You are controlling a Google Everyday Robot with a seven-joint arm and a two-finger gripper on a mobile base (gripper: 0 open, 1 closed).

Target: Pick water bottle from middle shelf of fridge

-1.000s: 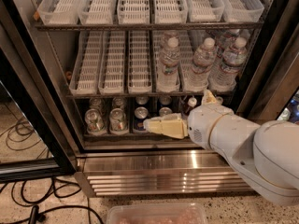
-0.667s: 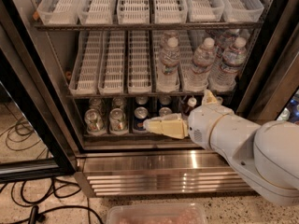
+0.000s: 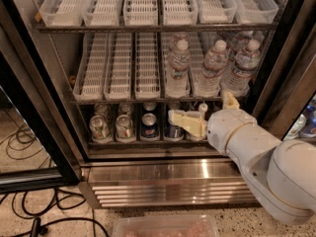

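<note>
Three white lane trays [image 3: 118, 73] are filling the left of the middle shelf [image 3: 148, 100], and to their right the water bottle [image 3: 178, 69] is standing upright at the shelf's front edge beside two more. Just below that edge the pincer [image 3: 200, 107] is hovering spread, pinching nothing, in the fridge [image 3: 163, 169] doorway's open room.
</note>
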